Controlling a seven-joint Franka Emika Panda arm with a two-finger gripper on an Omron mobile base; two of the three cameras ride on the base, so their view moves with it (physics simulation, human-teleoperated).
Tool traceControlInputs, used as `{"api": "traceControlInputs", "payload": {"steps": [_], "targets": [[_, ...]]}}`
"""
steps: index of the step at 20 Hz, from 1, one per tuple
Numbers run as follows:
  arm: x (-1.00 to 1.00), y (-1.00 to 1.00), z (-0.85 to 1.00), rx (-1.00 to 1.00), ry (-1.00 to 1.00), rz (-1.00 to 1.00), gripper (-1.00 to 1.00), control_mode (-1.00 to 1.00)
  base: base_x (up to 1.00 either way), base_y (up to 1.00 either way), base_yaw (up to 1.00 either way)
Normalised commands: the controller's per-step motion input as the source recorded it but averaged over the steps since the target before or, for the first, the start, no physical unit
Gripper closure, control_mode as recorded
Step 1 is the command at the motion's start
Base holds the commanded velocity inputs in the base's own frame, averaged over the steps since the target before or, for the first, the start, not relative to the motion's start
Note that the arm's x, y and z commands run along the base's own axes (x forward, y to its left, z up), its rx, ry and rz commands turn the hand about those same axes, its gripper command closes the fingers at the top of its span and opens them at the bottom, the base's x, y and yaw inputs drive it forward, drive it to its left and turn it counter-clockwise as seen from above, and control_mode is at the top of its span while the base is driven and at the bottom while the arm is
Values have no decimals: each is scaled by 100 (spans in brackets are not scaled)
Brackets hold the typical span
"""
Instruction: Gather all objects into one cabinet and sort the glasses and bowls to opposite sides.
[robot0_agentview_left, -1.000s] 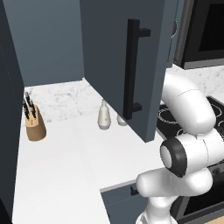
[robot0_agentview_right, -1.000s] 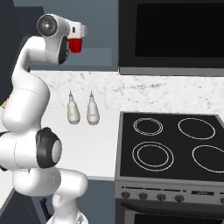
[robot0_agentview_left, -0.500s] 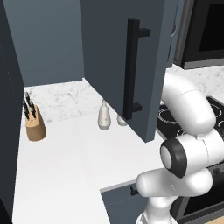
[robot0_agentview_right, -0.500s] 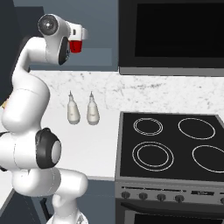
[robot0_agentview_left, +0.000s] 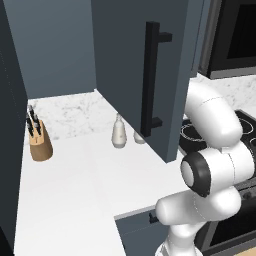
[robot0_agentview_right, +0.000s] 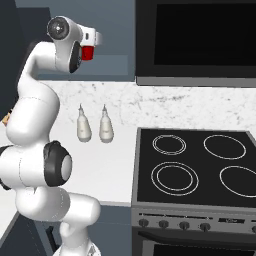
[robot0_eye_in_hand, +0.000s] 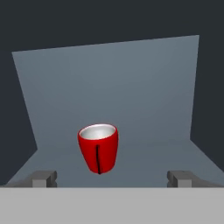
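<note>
red mug is sitting upright on the plain grey shelf inside the cabinet, and the hand view is looking straight at it from just in front. in the right base view the same red mug is peeking out beside the raised wrist, high against the cabinet. the gripper is hanging level with the shelf, its two finger tips spread wide apart with the mug between and beyond them, touching nothing.

the mug is looking glossy and hard, so i am judging it as stiff, fairly light, rather slippery and likely to chip if knocked. its walls are tapering toward the base, so a pinch low down is risking a slide; a hold across the upper body, just under the white-lined rim, is looking safer. the thin dark line down its front may be the handle seen edge-on, though i cannot tell for sure.
</note>
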Motion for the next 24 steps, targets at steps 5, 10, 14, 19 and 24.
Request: {"api": "traceControlInputs", "payload": {"steps": [5,10,14,19,24], "targets": [[26,6,-24,0,0,0,-100,-100,0,0,0],[21,11,-33,0,0,0,-100,-100,0,0,0],[14,10,-29,0,0,0,-100,-100,0,0,0],[14,1,-11,0,0,0,-100,-100,0,0,0],[19,0,-1,0,-3,0,-100,-100,0,0,0]]}}
